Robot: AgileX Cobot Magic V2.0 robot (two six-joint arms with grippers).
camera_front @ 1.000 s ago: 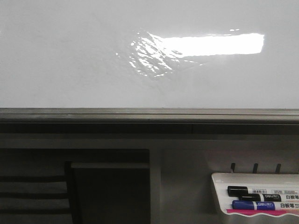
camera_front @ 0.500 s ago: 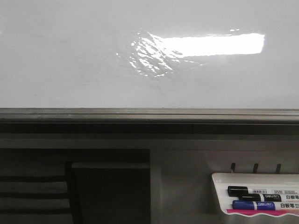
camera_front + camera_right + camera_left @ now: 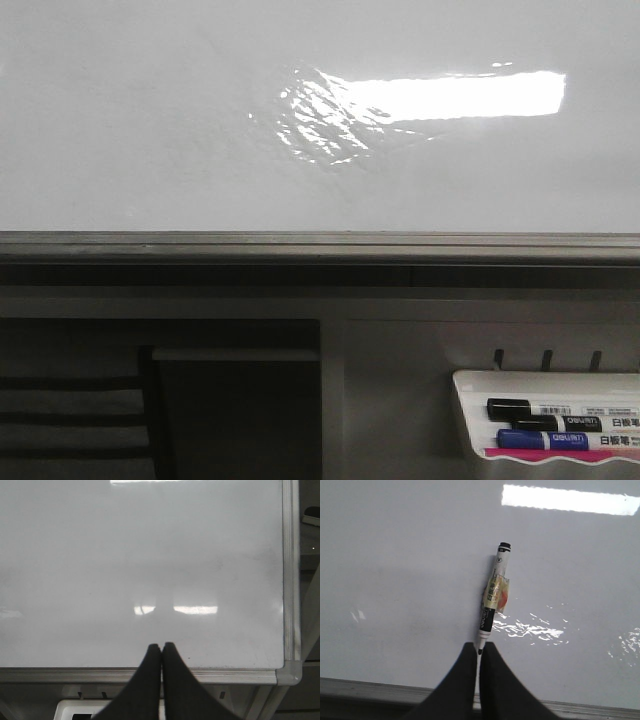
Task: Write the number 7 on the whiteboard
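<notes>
Glossy whiteboard point(image 3: 410, 580); left jaws empty near slim marker point(image 3: 492, 602), right jaws pressed together.

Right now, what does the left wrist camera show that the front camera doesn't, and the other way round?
Only the left wrist view shows the left fingers, slightly apart and empty, and a marker with a band of tape round its barrel, lying on the board. Only the front view shows a white tray below the board holding a black-capped marker and a blue-capped marker. Both show the whiteboard with glare, its grey frame rail, and no number written on it.
</notes>
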